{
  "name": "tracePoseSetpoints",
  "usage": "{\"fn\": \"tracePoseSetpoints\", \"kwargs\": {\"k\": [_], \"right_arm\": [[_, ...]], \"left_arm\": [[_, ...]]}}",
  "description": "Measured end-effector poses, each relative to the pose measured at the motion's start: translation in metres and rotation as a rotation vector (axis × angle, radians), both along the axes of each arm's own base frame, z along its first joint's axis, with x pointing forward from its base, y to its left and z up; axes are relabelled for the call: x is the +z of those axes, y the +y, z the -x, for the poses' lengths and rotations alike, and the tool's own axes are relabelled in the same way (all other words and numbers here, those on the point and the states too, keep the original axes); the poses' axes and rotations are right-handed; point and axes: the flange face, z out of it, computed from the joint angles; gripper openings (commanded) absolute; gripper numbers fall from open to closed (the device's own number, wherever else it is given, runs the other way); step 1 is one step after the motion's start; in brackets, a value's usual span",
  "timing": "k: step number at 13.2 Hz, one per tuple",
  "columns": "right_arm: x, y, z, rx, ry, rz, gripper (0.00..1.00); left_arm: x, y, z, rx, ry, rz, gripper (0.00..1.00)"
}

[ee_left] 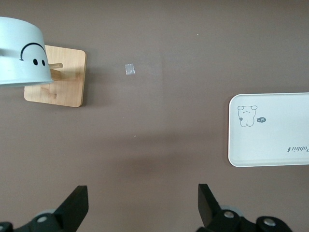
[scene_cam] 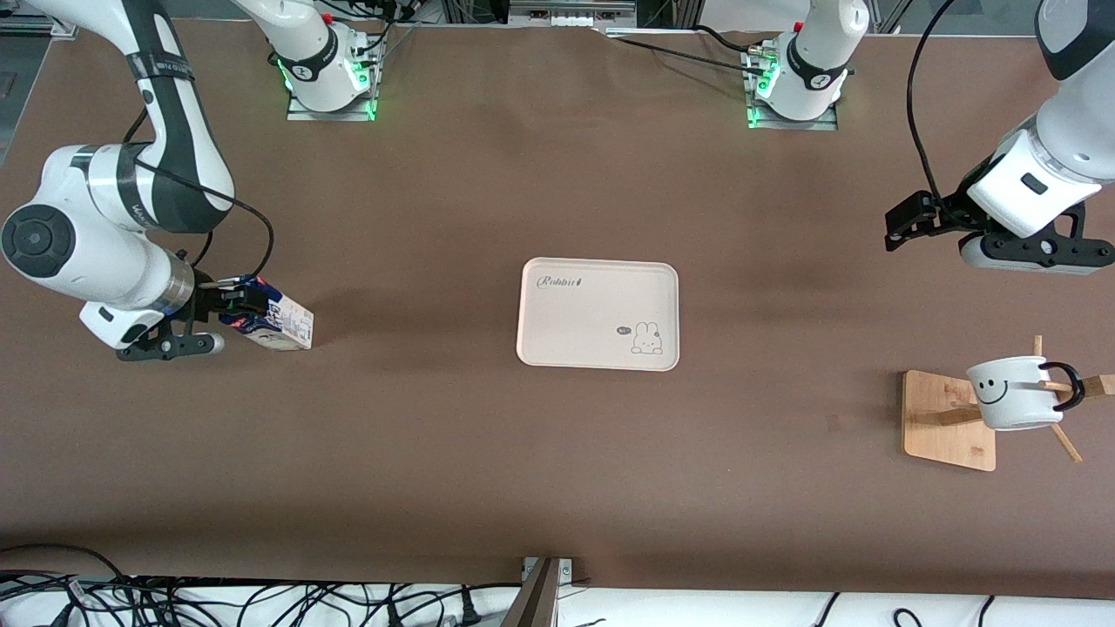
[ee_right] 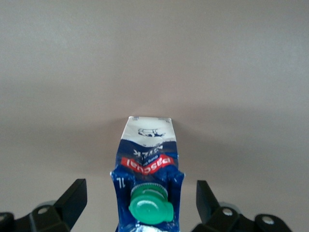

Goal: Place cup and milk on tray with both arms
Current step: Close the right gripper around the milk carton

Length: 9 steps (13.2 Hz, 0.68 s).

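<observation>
worktop (scene_cam: 557, 488): one | arms: two, both bent, left held high, right lower | tray (scene_cam: 598, 313): one, mid-worktop, bare | rack (scene_cam: 949, 420): one, toward left arm's end, carrying one cup (scene_cam: 1010, 392) | milk (scene_cam: 277, 320): one, between spread fingers of right end effector (scene_cam: 228, 300), ungripped | left end effector (scene_cam: 906, 222): spread wide, over bare worktop

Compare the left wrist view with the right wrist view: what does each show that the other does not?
Only the left wrist view shows the white smiley-face mug hung on the wooden rack with a square base, the cream rectangular "Rabbit" tray, and the open left gripper over bare table. Only the right wrist view shows the blue-and-white gable-top milk carton with a green screw cap, standing between the fingers of the open right gripper. Both show the brown table.
</observation>
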Motion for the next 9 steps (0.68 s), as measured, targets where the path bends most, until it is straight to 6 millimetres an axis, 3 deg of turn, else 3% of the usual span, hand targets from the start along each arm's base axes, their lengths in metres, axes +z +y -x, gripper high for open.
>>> {"fn": "tracePoseSetpoints", "kwargs": {"k": [5,7,9], "right_arm": [[-0.022,-0.007,0.021,-0.008,-0.028,-0.002,1.00],[-0.031,-0.011,0.026,-0.010,-0.028,-0.001,0.88],[-0.032,-0.013,0.026,-0.008,-0.029,0.000,0.71]], "left_arm": [[0.000,0.000,0.000,0.000,-0.001,0.000,1.00],[0.000,0.000,0.000,0.000,-0.001,0.000,1.00],[0.000,0.000,0.000,0.000,-0.001,0.000,1.00]]}}
